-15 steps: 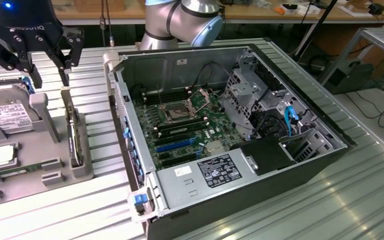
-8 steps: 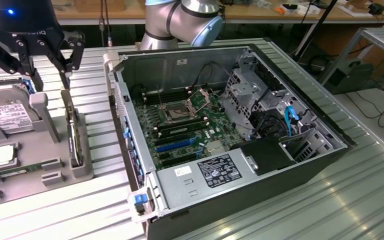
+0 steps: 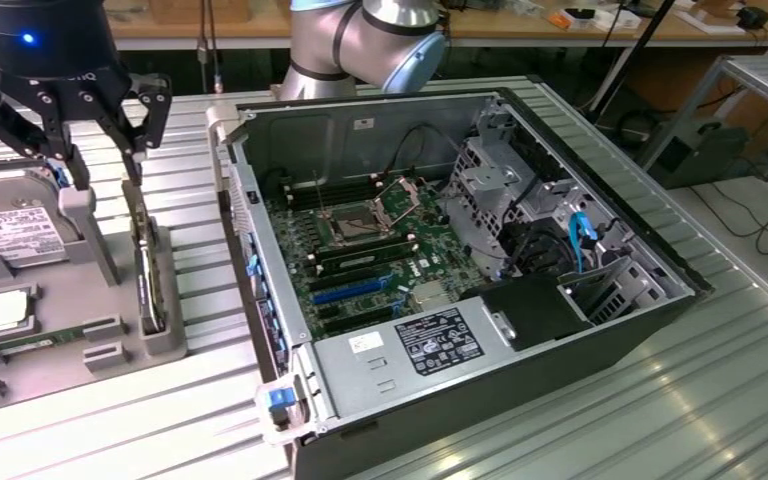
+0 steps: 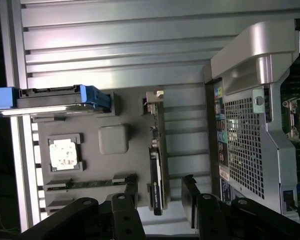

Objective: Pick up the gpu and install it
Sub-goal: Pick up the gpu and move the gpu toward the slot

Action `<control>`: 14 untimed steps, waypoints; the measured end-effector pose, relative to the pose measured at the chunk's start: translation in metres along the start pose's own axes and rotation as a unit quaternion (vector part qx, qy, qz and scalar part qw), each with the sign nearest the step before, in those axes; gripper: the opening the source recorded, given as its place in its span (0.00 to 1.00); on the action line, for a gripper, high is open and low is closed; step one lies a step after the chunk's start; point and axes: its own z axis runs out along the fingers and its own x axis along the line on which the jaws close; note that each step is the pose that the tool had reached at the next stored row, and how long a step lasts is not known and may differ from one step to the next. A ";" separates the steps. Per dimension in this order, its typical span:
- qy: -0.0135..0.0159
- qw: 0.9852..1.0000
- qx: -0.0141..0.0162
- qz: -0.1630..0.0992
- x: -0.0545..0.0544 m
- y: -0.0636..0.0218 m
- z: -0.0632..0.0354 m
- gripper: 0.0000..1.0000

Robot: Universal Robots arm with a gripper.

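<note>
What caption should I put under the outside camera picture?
Open gripper hovers above the graphics card standing on edge in its gray tray, beside the open computer case.

You'll find the gpu (image 3: 152,285) standing upright on its long edge in a slot of the grey holder (image 3: 104,345). It is a thin dark card running twelve to six in the exterior view, at nine o'clock from the open computer case (image 3: 357,110).

The gpu (image 3: 152,268) stands on edge in the tray (image 3: 171,345), between the hard drive (image 3: 17,235) and the computer case (image 3: 357,125), below the gripper (image 3: 104,165).
</note>
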 end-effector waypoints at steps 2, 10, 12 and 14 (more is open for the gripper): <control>0.000 1.000 0.000 0.000 0.000 -0.0001 0.0016 0.48; 0.000 1.000 0.000 0.000 0.000 -0.0004 0.0089 0.48; 0.000 1.000 0.000 0.000 0.000 -0.0005 0.0103 0.48; 0.000 1.000 0.000 0.000 0.000 -0.0005 0.0118 0.48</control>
